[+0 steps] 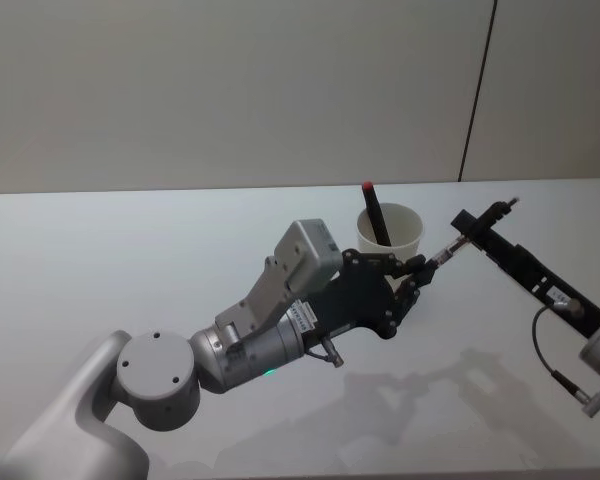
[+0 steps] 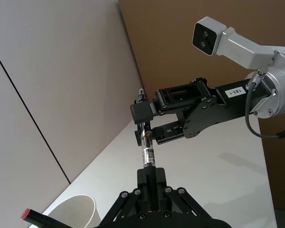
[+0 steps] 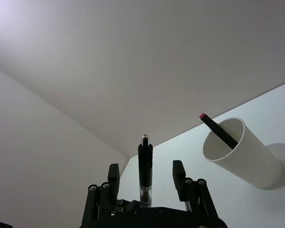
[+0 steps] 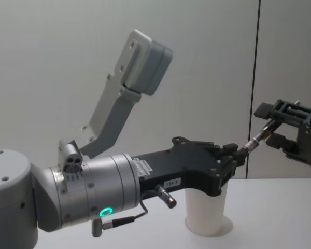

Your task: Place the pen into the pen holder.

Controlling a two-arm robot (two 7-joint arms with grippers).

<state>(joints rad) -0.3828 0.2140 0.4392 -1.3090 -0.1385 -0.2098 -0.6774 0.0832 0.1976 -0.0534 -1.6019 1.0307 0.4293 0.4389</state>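
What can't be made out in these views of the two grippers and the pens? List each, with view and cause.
1. Chest view: the pen holder rim, hidden behind the left gripper.
2. Head view: the red-tipped pen lower end, hidden by the holder's wall.
3. Left wrist view: the label print on the pen, too small to read.

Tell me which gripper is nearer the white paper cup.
Left. The left gripper sits just in front of the paper cup, holding one end of a pen. The right gripper is off to the cup's right, farther away.
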